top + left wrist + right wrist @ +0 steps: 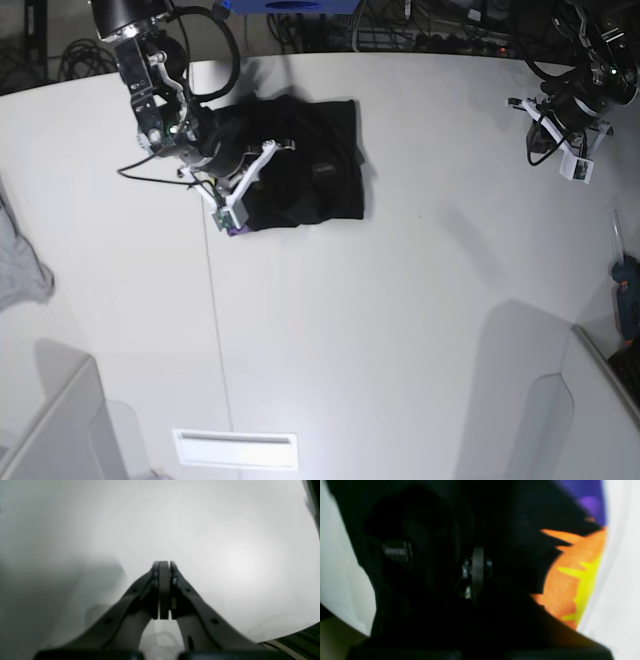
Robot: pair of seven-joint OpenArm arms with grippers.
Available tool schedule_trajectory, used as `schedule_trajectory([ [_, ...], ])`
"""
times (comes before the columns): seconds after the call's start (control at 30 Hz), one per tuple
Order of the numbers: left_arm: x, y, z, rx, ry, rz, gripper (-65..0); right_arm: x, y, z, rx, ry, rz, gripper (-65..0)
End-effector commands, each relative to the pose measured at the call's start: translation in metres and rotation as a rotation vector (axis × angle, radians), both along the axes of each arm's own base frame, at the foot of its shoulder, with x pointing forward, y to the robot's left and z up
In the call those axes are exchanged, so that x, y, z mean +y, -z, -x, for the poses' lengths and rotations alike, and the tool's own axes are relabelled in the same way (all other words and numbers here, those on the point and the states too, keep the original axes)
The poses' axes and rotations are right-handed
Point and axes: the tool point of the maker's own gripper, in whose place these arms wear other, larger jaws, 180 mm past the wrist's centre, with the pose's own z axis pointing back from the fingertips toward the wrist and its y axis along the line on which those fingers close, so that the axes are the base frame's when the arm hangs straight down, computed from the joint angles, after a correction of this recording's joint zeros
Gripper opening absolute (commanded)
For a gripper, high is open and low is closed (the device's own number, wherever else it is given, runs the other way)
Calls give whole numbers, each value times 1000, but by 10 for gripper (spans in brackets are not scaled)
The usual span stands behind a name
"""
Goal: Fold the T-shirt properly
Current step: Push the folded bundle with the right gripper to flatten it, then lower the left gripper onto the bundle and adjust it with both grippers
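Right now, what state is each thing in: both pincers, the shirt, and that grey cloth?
Left pincer: shut, empty, above bare table, far from the shirt.
Right pincer: shut, raised well over the shirt; a grip on cloth cannot be confirmed.
T-shirt: folded into a compact black bundle, print peeking out at one edge.
Grey cloth: crumpled at the table edge, untouched.

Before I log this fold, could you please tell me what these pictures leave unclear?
- Right wrist view: the right gripper is dark against the black T-shirt; whether its jaws pinch cloth cannot be told.
- Same view: the small neck label is too blurred to read.
- Base view: the right arm covers the T-shirt's left edge.
- Left wrist view: the left gripper, jaws together, faces only bare white table; no shirt there.
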Motion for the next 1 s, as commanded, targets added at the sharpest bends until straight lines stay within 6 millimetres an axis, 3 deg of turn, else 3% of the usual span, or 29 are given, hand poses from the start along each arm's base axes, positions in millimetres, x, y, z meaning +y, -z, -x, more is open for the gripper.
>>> schedule_trajectory([
  [0.0,2,-9,-6,-35,13,-8,-650,9,-14,-8,-46,-5,-34,-650],
  [0.23,2,-9,-6,-35,13,-8,-650,30,-26,-7,-66,-41,-71,-650],
  [0.83,2,-10,-6,-37,11,-8,-650,143,-57,15,-65,-252,-191,-650],
  [0.9,2,-10,-7,-39,11,-8,-650,148,-65,16,-88,-268,-200,-650],
  [0.97,3,-10,-7,-39,13,-11,-650,134,-70,10,-105,-226,-194,-650],
])
